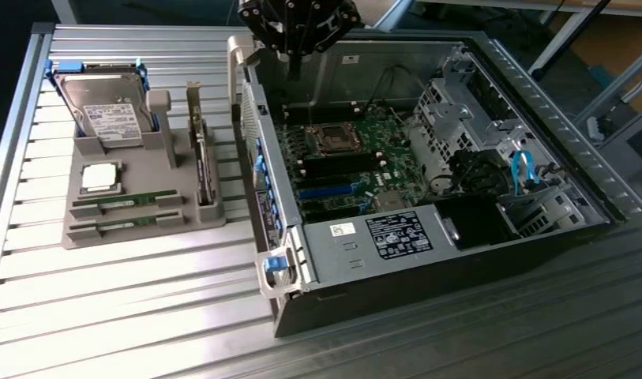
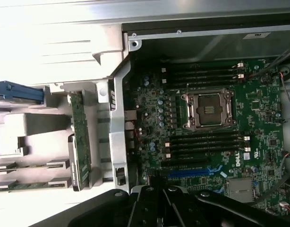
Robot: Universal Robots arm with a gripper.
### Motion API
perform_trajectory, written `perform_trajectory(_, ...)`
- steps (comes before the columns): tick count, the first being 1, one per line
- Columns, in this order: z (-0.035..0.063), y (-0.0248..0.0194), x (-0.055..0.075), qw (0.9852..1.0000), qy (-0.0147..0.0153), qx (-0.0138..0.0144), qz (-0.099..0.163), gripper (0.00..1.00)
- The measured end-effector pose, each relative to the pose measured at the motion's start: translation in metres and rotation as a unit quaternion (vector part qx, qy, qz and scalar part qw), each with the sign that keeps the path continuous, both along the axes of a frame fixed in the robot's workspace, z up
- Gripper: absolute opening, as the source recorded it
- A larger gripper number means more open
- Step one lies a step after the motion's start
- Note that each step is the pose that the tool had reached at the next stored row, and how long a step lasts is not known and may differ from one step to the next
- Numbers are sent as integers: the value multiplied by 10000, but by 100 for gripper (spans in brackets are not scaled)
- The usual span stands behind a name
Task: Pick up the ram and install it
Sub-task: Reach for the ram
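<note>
Two rams stand on edge in the front slots of the grey holder [image 1: 110, 170], one ram [image 1: 124, 204] behind the other [image 1: 118, 227]; in the wrist view one of them shows as a thin green strip [image 2: 22, 185]. My gripper [image 1: 294, 69] hangs over the back of the open computer case [image 1: 405, 245], well away from the holder. Its fingers [image 2: 157, 189] are shut and hold nothing. Below it lies the green motherboard [image 2: 149, 99] with long dark memory slots [image 2: 206, 73] on both sides of the bare processor socket [image 2: 208, 109].
The holder also carries a hard drive [image 1: 105, 106], a square silver processor [image 1: 99, 176] and an upright card with a metal bracket [image 1: 203, 158]. The case's raised wall [image 1: 260, 158] stands between holder and motherboard. Drive cages and cables [image 1: 489, 158] fill the case toward the exterior view's right.
</note>
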State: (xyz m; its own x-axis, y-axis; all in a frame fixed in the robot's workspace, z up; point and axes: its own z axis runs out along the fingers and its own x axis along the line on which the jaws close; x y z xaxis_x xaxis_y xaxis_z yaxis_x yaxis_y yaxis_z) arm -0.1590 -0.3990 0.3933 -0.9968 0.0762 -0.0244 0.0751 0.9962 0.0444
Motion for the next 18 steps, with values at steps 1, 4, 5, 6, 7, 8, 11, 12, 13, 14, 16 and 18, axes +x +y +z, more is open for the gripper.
perform_trajectory(1, -1, 0, -20, 10000, 0, 0, 0, 10)
perform_trajectory(4, 0, 0, -91, 10000, 0, 0, -1, 10)
perform_trajectory(5, 0, 0, -120, 10000, 1, 0, 0, 10)
perform_trajectory(6, 0, 0, -153, 10000, 1, 0, 0, 10)
perform_trajectory(7, 0, 0, -182, 10000, 2, 0, 0, 10)
perform_trajectory(8, 0, 0, -213, 10000, 2, 0, 1, 10)
perform_trajectory(11, -1, 0, -325, 10000, 4, 0, 0, 10)
perform_trajectory(12, 0, 0, -346, 10000, 5, 0, 0, 10)
perform_trajectory(13, -1, 0, -365, 10000, 5, 0, 0, 10)
perform_trajectory(14, 0, 0, -396, 10000, 6, 0, 0, 10)
perform_trajectory(16, 0, 0, -487, 10000, 8, 0, 0, 10)
perform_trajectory(18, -1, 0, -581, 10000, 9, 0, 0, 10)
